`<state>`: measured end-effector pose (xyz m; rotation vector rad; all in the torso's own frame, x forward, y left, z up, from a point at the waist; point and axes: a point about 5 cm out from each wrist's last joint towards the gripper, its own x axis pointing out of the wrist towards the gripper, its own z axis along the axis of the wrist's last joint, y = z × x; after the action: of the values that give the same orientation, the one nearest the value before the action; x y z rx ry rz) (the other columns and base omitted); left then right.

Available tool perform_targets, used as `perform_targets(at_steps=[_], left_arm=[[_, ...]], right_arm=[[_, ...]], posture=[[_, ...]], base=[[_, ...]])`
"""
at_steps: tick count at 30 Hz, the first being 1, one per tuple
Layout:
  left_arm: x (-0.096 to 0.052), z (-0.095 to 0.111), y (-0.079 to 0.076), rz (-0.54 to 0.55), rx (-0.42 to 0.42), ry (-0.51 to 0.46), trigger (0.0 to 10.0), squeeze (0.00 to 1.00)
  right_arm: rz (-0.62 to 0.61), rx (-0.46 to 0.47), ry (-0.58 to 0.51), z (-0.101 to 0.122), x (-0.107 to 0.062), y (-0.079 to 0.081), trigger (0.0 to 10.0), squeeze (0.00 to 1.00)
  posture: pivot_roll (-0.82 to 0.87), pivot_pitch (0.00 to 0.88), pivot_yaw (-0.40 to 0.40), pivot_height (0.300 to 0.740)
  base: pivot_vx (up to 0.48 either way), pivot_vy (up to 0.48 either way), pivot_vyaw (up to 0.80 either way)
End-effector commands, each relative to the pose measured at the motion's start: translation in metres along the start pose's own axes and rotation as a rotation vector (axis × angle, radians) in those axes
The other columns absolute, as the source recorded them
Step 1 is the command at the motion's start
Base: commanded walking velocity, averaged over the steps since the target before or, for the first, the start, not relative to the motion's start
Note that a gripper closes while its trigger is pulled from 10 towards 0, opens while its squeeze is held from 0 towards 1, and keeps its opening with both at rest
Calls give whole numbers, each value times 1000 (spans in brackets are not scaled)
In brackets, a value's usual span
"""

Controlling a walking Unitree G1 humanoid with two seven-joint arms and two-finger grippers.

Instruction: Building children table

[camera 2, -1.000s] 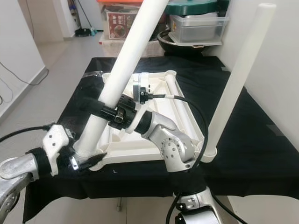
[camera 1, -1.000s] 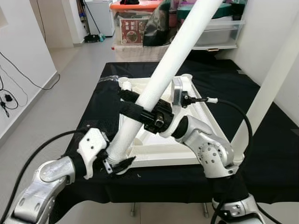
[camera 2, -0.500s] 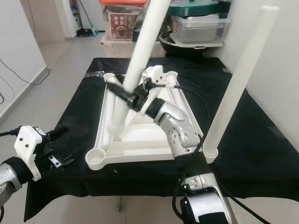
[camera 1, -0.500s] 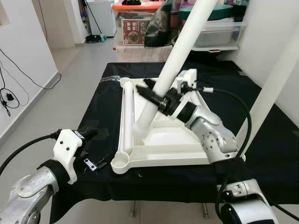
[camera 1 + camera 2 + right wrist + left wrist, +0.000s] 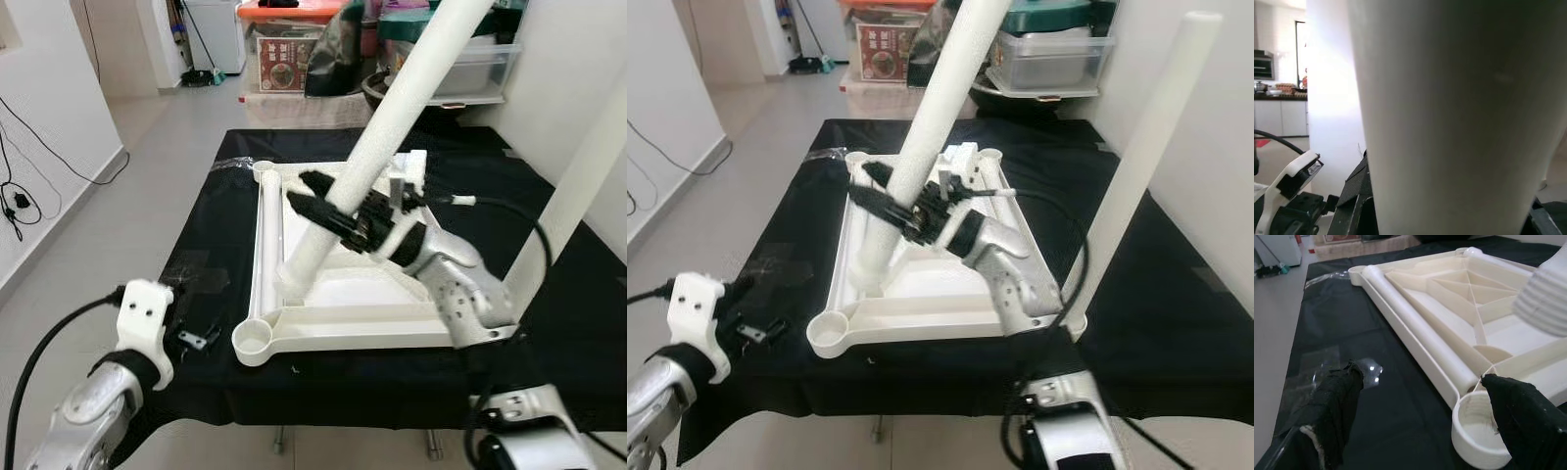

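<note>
Right hand (image 5: 338, 217) grips the white table leg (image 5: 382, 147) partway up its length, black fingers closed around the tube. The leg leans toward 1 o'clock, and its lower end hangs in the air above the upturned white tabletop (image 5: 333, 294), near the long rail on the 9 o'clock side. The tabletop lies underside-up on the worktop (image 5: 225, 206), which is covered with a black cloth. A second white leg (image 5: 1136, 166) stands in the corner socket at the 4 o'clock side of the tabletop. The corner socket (image 5: 253, 341) at 7 o'clock holds no leg.

Left hand (image 5: 191, 328) hovers low at the 8 o'clock edge of the worktop, fingers spread wide and holding nothing. In the left wrist view, its two black fingertips (image 5: 1337, 396) flank the empty socket (image 5: 1476, 435) without touching it.
</note>
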<state>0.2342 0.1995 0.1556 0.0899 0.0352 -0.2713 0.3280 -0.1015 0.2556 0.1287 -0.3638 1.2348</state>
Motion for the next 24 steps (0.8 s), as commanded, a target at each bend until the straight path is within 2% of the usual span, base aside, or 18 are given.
perform_targets(at_steps=[1, 5, 7, 10, 14, 24], left_arm=[[-4, -9, 13, 84, -5, 41, 10000, 0], [-6, -12, 22, 142, -18, 49, 10000, 0], [-8, -12, 30, 188, -39, 49, 10000, 0], [-8, -12, 32, 201, -44, 50, 10000, 0], [-7, -14, 40, 253, -66, 50, 10000, 0], [-2, -17, 37, 248, -81, 52, 10000, 0]], right_arm=[[66, -14, -19, 13, 7, -1, 0, 0], [95, -15, -35, 21, 6, -4, 0, 0], [164, -11, -28, 26, 3, -1, 0, 0], [186, -8, -23, 26, 2, 1, 0, 0], [108, 42, -25, 15, 3, 3, 0, 0], [-12, 98, -48, 5, 0, 1, 0, 0]], posture=[[141, 0, -27, 740], [143, 0, -27, 740], [146, 0, -29, 740], [146, 0, -29, 740], [133, 0, -24, 740], [122, 0, -17, 740]], base=[[0, 0, 0], [0, 0, 0], [0, 0, 0], [0, 0, 0], [0, 0, 0], [0, 0, 0]])
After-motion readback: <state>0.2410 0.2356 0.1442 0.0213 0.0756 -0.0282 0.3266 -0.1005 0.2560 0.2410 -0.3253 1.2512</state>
